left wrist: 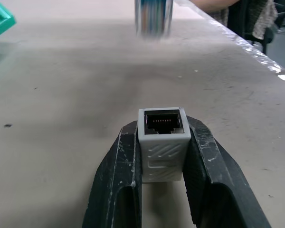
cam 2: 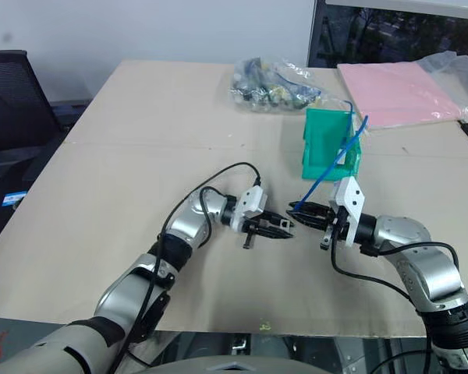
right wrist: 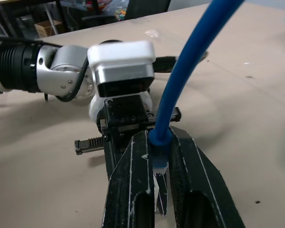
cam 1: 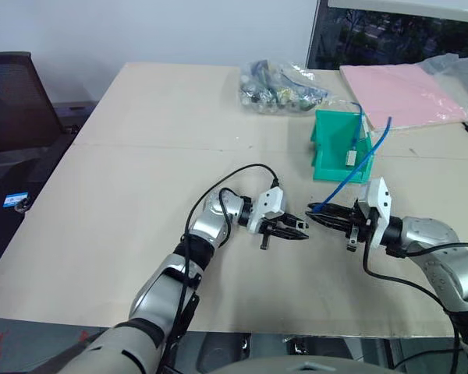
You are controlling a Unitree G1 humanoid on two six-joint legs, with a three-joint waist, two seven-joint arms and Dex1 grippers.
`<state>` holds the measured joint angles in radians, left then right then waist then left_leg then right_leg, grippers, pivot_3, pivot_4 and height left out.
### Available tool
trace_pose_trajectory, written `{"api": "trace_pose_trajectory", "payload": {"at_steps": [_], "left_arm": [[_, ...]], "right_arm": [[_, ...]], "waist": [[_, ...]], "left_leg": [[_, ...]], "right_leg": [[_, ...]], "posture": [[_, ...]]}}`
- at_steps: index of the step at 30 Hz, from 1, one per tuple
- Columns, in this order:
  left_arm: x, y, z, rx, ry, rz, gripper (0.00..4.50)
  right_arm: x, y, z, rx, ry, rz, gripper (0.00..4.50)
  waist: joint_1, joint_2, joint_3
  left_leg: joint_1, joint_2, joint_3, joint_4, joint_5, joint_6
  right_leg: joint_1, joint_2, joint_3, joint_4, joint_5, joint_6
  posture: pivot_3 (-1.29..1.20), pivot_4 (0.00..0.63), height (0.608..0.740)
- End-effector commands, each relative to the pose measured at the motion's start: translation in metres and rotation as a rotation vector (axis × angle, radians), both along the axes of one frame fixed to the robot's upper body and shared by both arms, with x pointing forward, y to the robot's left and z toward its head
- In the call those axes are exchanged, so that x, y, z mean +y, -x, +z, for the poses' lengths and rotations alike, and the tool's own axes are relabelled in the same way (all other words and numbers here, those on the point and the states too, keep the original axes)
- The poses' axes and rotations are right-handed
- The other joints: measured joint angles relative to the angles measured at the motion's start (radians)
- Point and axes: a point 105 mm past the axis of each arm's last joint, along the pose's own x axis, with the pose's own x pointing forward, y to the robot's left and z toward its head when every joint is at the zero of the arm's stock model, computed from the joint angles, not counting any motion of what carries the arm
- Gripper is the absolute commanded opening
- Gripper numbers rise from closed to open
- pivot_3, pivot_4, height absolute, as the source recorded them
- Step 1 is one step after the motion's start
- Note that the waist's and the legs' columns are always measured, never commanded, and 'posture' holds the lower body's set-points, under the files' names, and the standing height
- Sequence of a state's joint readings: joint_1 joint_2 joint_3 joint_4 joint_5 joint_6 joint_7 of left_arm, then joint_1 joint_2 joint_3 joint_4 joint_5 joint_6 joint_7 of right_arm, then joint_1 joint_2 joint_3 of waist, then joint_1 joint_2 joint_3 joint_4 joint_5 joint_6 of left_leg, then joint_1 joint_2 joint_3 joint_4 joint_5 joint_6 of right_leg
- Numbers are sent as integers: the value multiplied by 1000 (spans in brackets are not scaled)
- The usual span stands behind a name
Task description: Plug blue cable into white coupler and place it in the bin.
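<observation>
My left gripper (cam 1: 301, 228) points toward my right one over the tan table, shut on the white coupler (left wrist: 162, 142), whose dark socket faces outward. Facing it a short gap away, my right gripper (cam 1: 313, 213) is shut on the plug end of the blue cable (right wrist: 178, 90). From the plug the cable (cam 1: 351, 173) rises back and to the right, and its far end sticks up free in the air near the teal bin (cam 1: 331, 149) standing behind the grippers. In the right wrist view the plug (right wrist: 159, 167) sits between the fingers, with the left gripper's white housing (right wrist: 123, 66) just beyond.
A clear bag of mixed cables (cam 1: 281, 86) lies behind the bin. A pink sheet (cam 1: 405, 92) lies at the back right near a crumpled plastic bag (cam 1: 456, 68). A dark chair (cam 1: 12, 97) stands past the table's left edge.
</observation>
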<state>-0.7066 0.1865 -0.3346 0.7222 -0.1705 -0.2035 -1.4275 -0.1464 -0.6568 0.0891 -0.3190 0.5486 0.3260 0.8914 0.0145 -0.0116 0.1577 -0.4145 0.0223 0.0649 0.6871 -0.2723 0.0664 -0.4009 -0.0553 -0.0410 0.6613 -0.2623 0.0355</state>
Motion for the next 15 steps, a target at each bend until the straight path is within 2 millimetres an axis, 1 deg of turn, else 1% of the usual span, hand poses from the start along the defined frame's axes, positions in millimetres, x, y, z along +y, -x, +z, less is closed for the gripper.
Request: {"api": "trace_pose_trajectory", "payload": {"at_steps": [1, 4, 9, 12, 15], "left_arm": [[-2, -1, 3, -26, 14, -21, 560], [-2, 0, 2, -30, 11, -25, 560], [-2, -1, 0, -37, 11, -15, 560], [-2, -1, -2, -43, 5, -13, 560], [-2, -1, -3, -43, 1, -12, 560]], "right_arm": [[7, -2, 2, -68, 30, 44, 0], [9, 0, -8, -74, 67, 75, 0], [10, 1, -13, -58, 76, 92, 0], [6, 4, -25, -44, 137, 105, 0], [7, 8, -34, -38, 182, 143, 0]], "waist": [[0, 0, 0], [0, 0, 0], [0, 0, 0], [0, 0, 0], [0, 0, -1]], "left_leg": [[0, 0, 0, 0, 0, 0], [0, 0, 0, 0, 0, 0], [1, 0, 0, 1, 0, 0], [1, 0, 0, 1, 0, 0], [1, 0, 0, 1, 0, 0]], "right_leg": [[0, 0, 0, 0, 0, 0], [0, 0, 0, 1, 0, 0], [0, 0, 1, 1, 0, 0], [0, 0, 1, 2, 0, 0], [1, 0, 1, 2, 0, 0]], "posture": [[0, 150, 740], [0, 150, 740], [0, 150, 740], [0, 150, 740], [0, 150, 740]]}}
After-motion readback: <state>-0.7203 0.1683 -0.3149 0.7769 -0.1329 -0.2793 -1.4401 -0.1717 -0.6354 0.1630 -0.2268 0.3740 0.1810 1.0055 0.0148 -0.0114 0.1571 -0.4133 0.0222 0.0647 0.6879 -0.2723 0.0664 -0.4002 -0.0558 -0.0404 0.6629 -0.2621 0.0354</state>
